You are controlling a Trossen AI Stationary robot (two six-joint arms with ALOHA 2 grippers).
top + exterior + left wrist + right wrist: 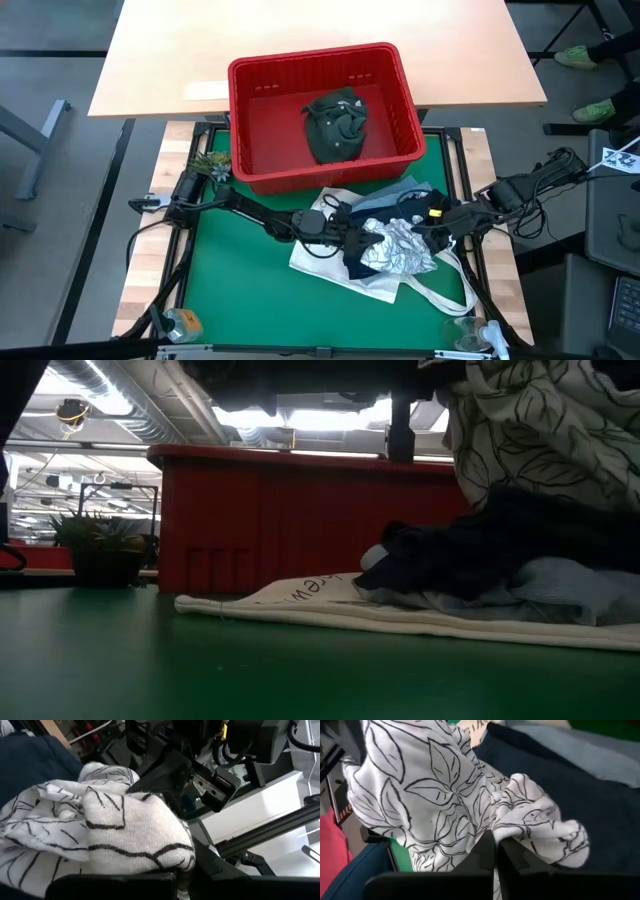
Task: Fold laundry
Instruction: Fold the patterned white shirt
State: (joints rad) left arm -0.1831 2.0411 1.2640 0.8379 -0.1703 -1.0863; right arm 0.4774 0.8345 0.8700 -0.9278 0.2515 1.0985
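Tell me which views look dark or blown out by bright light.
Low view: bright ceiling lights behind the red basket, so the basket front and the navy garment sit in shadow. Left wrist view: bright patch beyond the leaf-print garment. High view: evenly lit.

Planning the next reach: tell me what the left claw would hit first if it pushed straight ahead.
Shut on the leaf-print garment, the left claw faces the right claw; past the cloth, it would probably hit that first, though depth is unclear.

A lab or workshop hall, not a home. In the low view, bare ceiling ducts and strip lights run across the top. From above, a green-matted worktop sits lower centre in a frame, a plain wooden table above it, with cables at right.
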